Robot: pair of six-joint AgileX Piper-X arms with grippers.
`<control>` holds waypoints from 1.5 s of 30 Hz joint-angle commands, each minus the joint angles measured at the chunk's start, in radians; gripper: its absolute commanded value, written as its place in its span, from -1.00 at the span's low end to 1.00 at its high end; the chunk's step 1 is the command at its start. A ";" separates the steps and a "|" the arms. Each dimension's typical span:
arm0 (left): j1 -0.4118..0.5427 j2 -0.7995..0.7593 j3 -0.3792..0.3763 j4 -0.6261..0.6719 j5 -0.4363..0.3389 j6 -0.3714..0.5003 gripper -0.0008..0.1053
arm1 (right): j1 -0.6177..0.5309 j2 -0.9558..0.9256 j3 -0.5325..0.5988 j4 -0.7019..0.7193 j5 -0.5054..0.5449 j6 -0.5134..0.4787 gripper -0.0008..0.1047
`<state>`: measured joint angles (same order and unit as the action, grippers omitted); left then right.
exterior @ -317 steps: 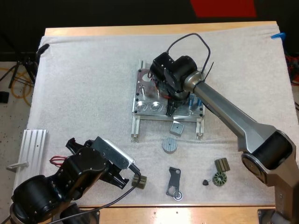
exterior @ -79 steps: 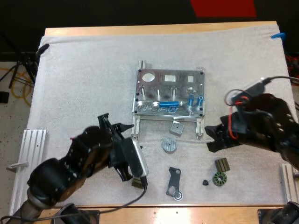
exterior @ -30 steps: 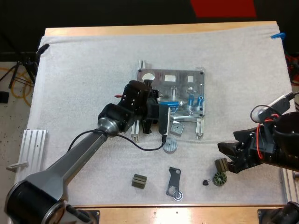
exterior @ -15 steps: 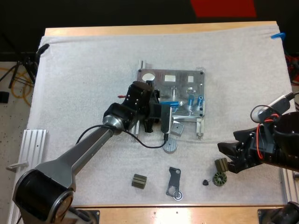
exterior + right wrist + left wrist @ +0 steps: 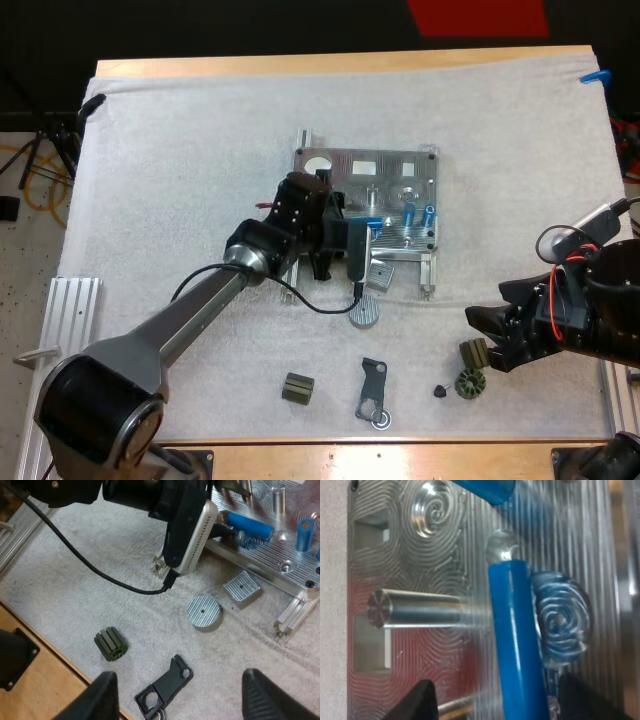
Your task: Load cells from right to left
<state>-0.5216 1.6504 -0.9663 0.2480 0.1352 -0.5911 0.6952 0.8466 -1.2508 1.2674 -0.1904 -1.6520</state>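
Note:
The metal fixture (image 5: 385, 165) lies mid-mat. On its front part a blue cylinder (image 5: 366, 222) lies flat, and two more blue cylinders (image 5: 408, 213) stand upright to its right. My left gripper (image 5: 350, 230) has reached the lying cylinder's left end. In the left wrist view that blue cylinder (image 5: 515, 645) runs between the fingers of my left gripper (image 5: 496, 682), which stand apart on either side without touching it. A steel pin (image 5: 415, 609) stands upright beside it. My right gripper (image 5: 482, 335) hovers open by a dark ribbed part (image 5: 474, 352), and stands open (image 5: 177, 675) in its own view.
In front of the fixture are a square metal block (image 5: 378, 273) and a silver disc (image 5: 364, 311). Nearer the front edge lie a dark ribbed block (image 5: 297, 388), a black bracket (image 5: 373, 390) and a round stator (image 5: 467, 383). An aluminium rail (image 5: 65, 310) sits at the left edge.
My left gripper has come across and down to the fixture's front, around the lying blue cylinder. The right arm has risen and moved away from the fixture.

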 commanded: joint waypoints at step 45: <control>-0.007 -0.272 0.003 0.289 0.052 -0.141 -0.98 | -0.003 -0.005 -0.006 -0.055 -0.016 -0.008 0.03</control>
<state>-0.5237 1.4024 -0.9601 0.5217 0.1544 -0.7038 0.6952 0.8466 -1.2508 1.2269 -0.1928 -1.6520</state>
